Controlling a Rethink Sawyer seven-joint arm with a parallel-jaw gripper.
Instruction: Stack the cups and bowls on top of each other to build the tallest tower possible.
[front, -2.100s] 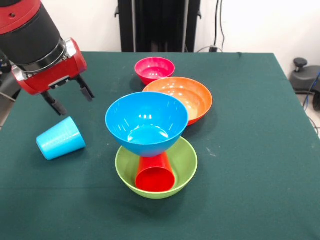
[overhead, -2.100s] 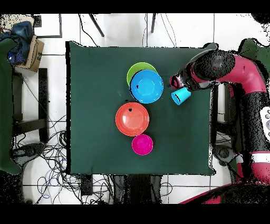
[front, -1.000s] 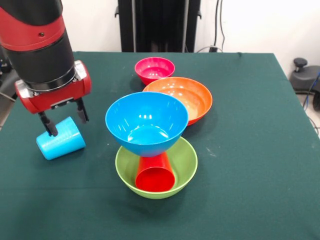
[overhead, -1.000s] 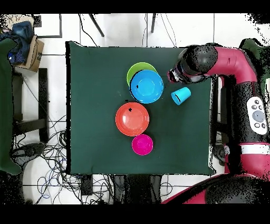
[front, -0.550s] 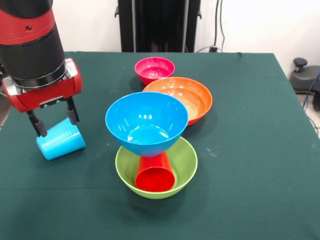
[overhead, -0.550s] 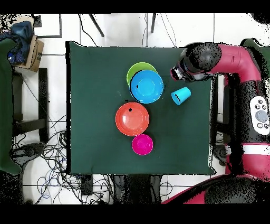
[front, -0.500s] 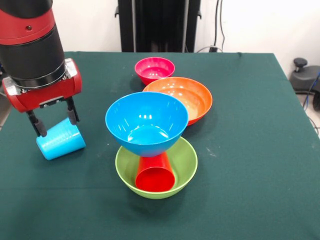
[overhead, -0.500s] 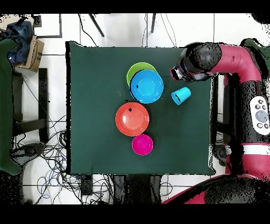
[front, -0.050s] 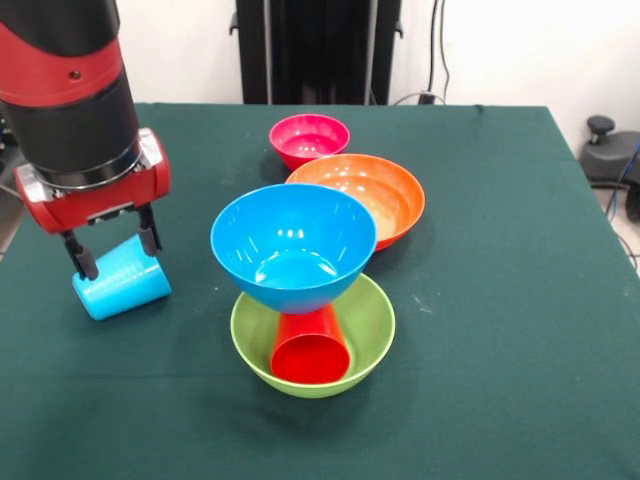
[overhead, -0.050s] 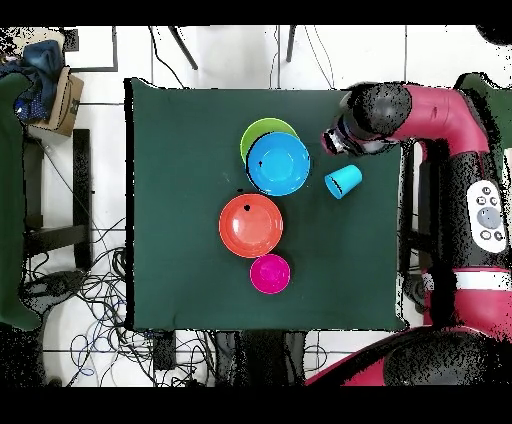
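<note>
A dark green cloth covers the surface (front, -0.050s: 500, 300), its weave matte against the glossy plastic pieces on it. At the left of the front view the claw (front, -0.050s: 112, 251) hangs from a thick black and red wrist, its two thin black fingers (front, -0.050s: 150, 236) spread apart and released, held above the table on the near side of the light blue cup (front, -0.050s: 122, 279). That cup is a ribbed, tapered tumbler lying on its side, and in the overhead view it sits right of centre (overhead, -0.050s: 343, 181), just below the arm's end. At the centre of the front view stands the tower (front, -0.050s: 300, 290): a shallow lime green bowl (front, -0.050s: 372, 330) holds a red cup (front, -0.050s: 310, 355) tipped on its side with its mouth towards the lower edge, and a deep, rounded blue bowl (front, -0.050s: 293, 245) rests upright on top. Just behind it, towards the upper right, sits the wide orange bowl (front, -0.050s: 375, 192), and beyond that the small pink-red bowl (front, -0.050s: 309, 138), both upright.
</note>
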